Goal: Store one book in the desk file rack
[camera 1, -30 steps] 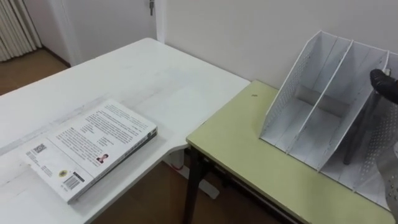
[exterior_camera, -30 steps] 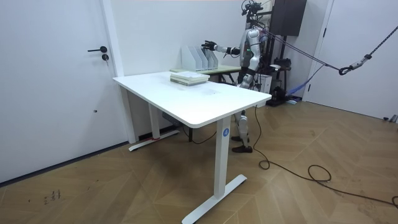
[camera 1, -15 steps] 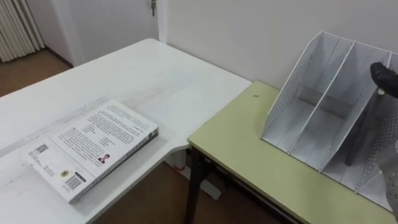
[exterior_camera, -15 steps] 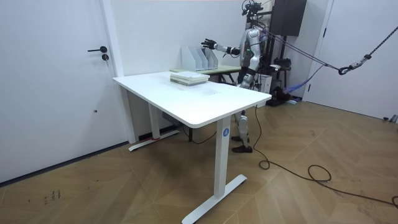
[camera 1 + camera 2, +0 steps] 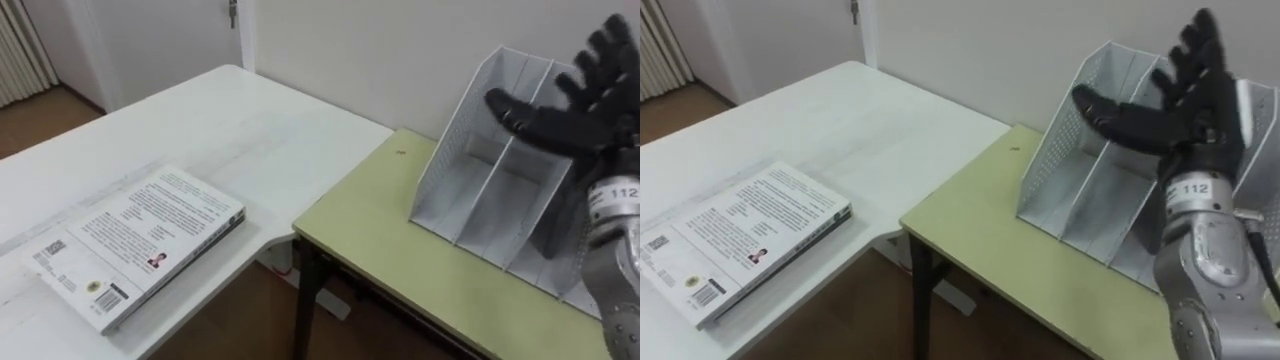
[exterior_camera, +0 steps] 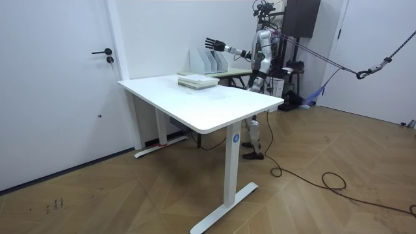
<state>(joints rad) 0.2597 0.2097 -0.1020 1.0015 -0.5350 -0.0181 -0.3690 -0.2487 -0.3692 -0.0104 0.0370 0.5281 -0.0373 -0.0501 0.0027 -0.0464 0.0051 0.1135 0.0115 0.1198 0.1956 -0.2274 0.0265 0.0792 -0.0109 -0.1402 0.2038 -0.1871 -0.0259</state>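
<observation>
- While the right hand (image 5: 1185, 110) hung raised in front of the file rack (image 5: 500, 190), its fingers (image 5: 1185, 55) were spread wide and straight and held nothing.
- Nearest the camera, the book (image 5: 135, 240) lay flat on the white table (image 5: 250, 130), back cover up, well apart from those fingers and far to their left.
- Between book and fingers lay the gap between the two tables and the bare near part of the green desk (image 5: 390, 250).
- The rack stood just behind and below the fingertips, its slots open towards the robot; the two left ones looked empty, but a dark thing stood in the third.
- Judged from this, storing the book well would call for a firm grasp along one long edge, so that it can be stood upright and slid into a slot without catching a divider.
- In the room view the robot stood by the green desk, right arm stretched towards the rack.
</observation>
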